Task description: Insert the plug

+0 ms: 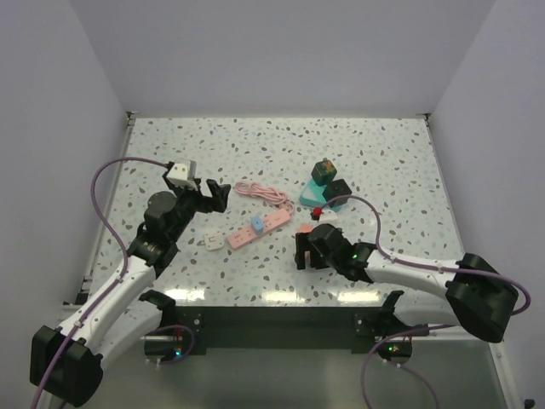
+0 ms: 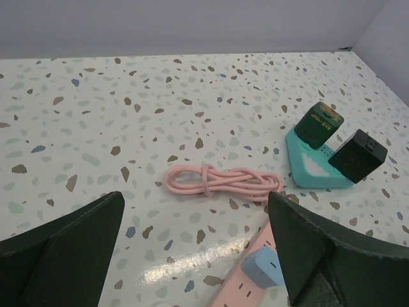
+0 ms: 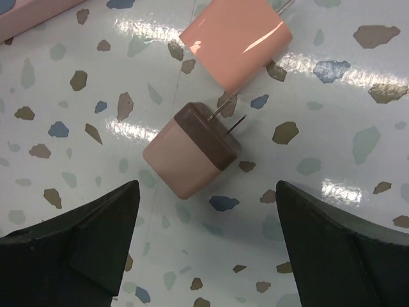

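The off-white plug [image 1: 213, 241] lies on the table just left of the pink power strip [image 1: 258, 228], which has a blue plug [image 1: 255, 226] seated in it. My left gripper [image 1: 213, 195] hovers behind them, open and empty. In the left wrist view the strip [image 2: 238, 295] and its blue plug [image 2: 263, 267] sit near the right finger [image 2: 319, 256]. My right gripper [image 1: 308, 249] is open low over the table. In its wrist view a pink block with a brown pronged face [image 3: 192, 153] lies just ahead of the open gripper [image 3: 208, 246], not between the fingers.
A coiled pink cable [image 1: 262, 193] lies behind the strip. A teal strip [image 1: 317, 198] carries a green block [image 1: 322, 170] and a black block [image 1: 341, 189]. A pink-orange block [image 3: 236, 35] lies beyond the pronged one. White walls enclose the table.
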Robot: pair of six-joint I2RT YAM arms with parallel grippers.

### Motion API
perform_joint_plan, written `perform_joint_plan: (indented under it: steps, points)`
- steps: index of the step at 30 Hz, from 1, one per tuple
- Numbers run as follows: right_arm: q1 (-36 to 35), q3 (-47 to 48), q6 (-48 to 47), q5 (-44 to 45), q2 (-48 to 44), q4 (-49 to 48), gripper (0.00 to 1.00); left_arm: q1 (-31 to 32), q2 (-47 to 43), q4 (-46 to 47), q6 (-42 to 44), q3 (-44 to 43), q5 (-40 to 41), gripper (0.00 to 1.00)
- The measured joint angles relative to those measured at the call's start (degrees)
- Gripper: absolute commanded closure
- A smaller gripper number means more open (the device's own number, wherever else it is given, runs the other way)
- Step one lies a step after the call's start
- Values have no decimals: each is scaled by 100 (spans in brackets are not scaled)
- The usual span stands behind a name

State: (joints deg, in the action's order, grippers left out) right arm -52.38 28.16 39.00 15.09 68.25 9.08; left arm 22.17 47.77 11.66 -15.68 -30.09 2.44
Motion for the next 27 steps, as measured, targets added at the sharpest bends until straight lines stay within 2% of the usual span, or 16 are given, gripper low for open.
perform_joint_plan:
  steps: [8, 20, 27]
  points:
    - [-243, 332, 190, 214, 778, -319, 17, 0, 50, 98, -2, 0, -125, 0]
    - [-461, 807, 20, 374, 1563, -763, 14, 4, 120, 214, -4, 11, -352, 0]
    - [-492, 922, -181, 647, 1722, -660, 29, 4, 127, 264, -4, 94, -407, 0]
